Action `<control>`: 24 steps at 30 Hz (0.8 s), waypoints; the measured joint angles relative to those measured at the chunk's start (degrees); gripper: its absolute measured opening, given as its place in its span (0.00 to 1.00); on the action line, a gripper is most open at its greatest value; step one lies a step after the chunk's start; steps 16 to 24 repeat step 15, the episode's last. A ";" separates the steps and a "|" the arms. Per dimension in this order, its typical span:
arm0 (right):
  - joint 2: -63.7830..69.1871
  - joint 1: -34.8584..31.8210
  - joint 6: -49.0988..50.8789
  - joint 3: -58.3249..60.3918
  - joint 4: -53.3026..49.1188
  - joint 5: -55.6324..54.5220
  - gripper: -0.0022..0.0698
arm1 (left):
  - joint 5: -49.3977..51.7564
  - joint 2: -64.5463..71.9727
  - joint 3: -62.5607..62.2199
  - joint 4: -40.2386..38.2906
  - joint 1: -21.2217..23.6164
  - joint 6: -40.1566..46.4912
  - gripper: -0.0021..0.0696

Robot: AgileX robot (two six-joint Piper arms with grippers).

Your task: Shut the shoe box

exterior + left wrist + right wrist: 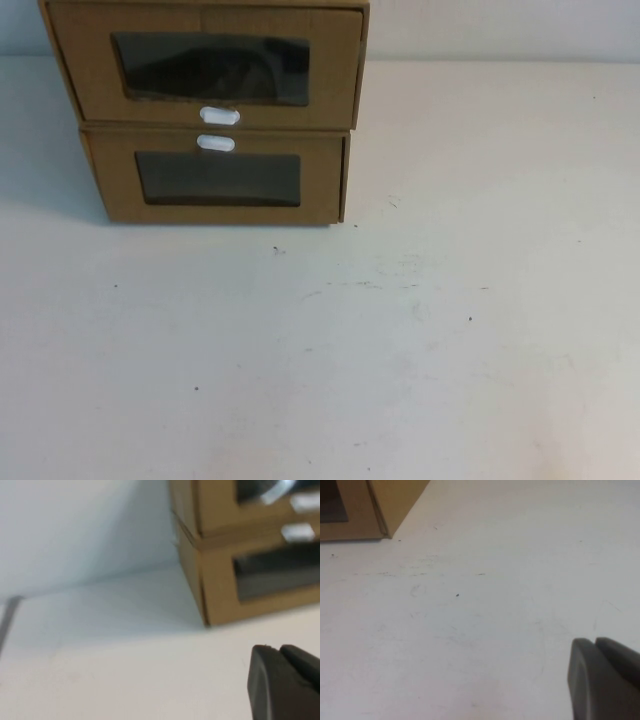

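Nearest, a white matt tabletop (420, 360), flat and broad, marked with faint scuffs and a few small dark specks. Bare across the whole near half in the high view, with no arm in that view.

Low over that surface, in the left wrist view, a dark, smooth, rounded plastic part of the left gripper (285, 685), short of the boxes and off their left corner. Its fingers are together. In the right wrist view, the same dark moulded shape of the right gripper (605, 680), low over open tabletop, well apart from the boxes' right corner. Likewise closed.

Farther back, left of centre, two stacked boxes. Below, a plain brown lower cardboard box (215, 180), straight-edged, resting on the tabletop, with a dark glossy rectangular window and a small white oval tab (215, 143) above it.

On top of that, touching it, the brown cardboard drawer-style shoe box (205, 65): matt brown board, a dark rectangular plastic window (210, 68) in the front panel, a small white oval pull tab (219, 116) just below the window. Front panel wider in view than the one beneath; cannot tell whether pushed fully home.

Behind everything, a pale plain wall (500, 25) meeting the tabletop's far edge.
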 joint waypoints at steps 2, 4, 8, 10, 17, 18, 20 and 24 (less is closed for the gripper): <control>0.00 0.00 0.00 0.00 0.00 0.00 0.01 | 5.05 0.00 0.00 15.22 0.00 -14.22 0.02; 0.00 0.00 0.00 0.00 0.00 0.00 0.01 | 9.89 -0.38 0.00 26.67 0.00 -27.69 0.02; 0.00 0.00 0.00 0.00 0.00 0.00 0.01 | 17.33 -4.41 0.00 34.39 0.00 -38.04 0.02; 0.00 0.00 0.00 0.00 0.00 0.00 0.01 | 18.10 -5.23 0.00 35.75 0.00 -39.41 0.02; 0.00 0.00 0.00 0.00 0.03 0.00 0.01 | 18.59 -5.36 0.00 36.34 0.00 -41.30 0.02; 0.00 0.00 0.00 0.00 0.03 0.00 0.01 | 18.59 -5.36 0.00 36.34 0.00 -41.30 0.02; 0.00 0.00 0.00 0.00 0.03 0.00 0.01 | 18.59 -5.36 0.00 36.34 0.00 -41.30 0.02; 0.00 0.00 0.00 0.00 0.03 0.00 0.01 | 18.59 -5.36 0.00 36.34 0.00 -41.30 0.02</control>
